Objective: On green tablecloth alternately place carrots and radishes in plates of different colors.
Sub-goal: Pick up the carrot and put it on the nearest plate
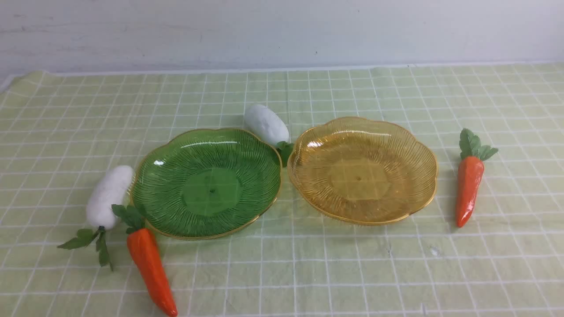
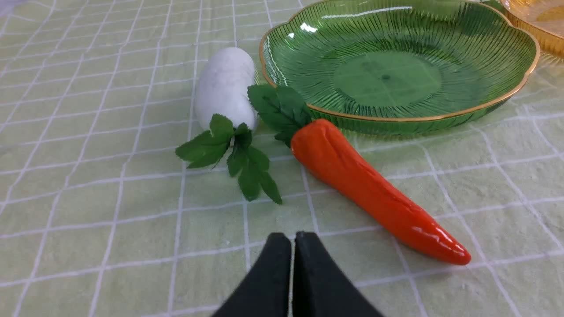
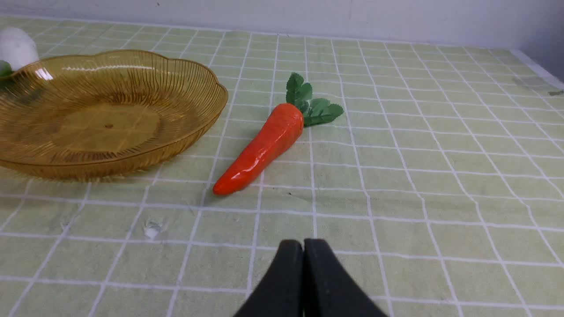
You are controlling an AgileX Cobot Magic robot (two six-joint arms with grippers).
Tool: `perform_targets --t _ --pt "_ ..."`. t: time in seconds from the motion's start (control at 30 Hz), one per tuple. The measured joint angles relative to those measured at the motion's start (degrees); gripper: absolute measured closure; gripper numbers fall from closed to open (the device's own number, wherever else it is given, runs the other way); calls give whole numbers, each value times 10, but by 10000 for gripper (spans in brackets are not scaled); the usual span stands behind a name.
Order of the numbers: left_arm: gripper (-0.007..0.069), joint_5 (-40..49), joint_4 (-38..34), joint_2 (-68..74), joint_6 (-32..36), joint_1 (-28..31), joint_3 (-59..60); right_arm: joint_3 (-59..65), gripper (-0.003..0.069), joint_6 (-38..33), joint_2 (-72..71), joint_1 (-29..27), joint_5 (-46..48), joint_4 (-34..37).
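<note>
I read no legible text, label, brand, number or sign on the green tablecloth (image 1: 335, 273), green plate (image 1: 167, 198), amber plate (image 1: 412, 176), carrots (image 1: 468, 185) or radishes (image 1: 109, 196).

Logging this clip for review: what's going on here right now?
Nothing is being handled yet. The left claw and right claw are shut and empty. The dark green ribbed plastic plate and amber ribbed plastic plate hold nothing. On the pale green checked tablecloth, a glossy orange toy carrot and white toy radish lie by the green plate, a second radish behind, a second carrot beside the amber one.

Green plate (image 1: 207, 189), amber plate (image 1: 361, 174), white-gridded cloth (image 1: 308, 264).
</note>
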Motion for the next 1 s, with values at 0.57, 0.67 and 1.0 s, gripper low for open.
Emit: perform_targets --t 0.57,0.67,1.0 --pt "632 -178 -41 0 -75 0 2 0 673 0 0 0 0 0" --pt "632 -228 -79 0 -104 0 2 0 673 0 0 0 0 0" --pt "632 -360 -118 0 -112 0 2 0 673 0 0 0 0 0"
